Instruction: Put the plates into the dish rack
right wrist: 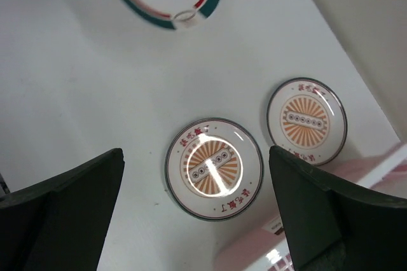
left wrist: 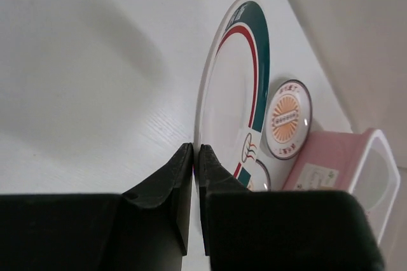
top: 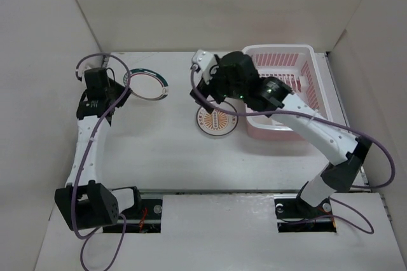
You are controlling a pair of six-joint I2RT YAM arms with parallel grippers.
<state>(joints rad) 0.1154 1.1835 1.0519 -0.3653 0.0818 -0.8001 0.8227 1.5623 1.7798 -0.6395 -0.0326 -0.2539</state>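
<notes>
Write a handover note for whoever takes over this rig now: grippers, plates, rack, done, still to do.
Left gripper: shut on the edge of the green-rimmed plate.
Right gripper: open, over a sunburst plate; the second sunburst plate lies beside the dish rack.
Done: one plate in the rack.
To do: load the other three.

**White booth under soft, even light**

A matte white table (top: 165, 156) fills the centre of the frame. A plain pale back wall (top: 210, 4) spans the top, with angled side walls (top: 32, 61) closing the left and right edges. Shadows are faint.
</notes>
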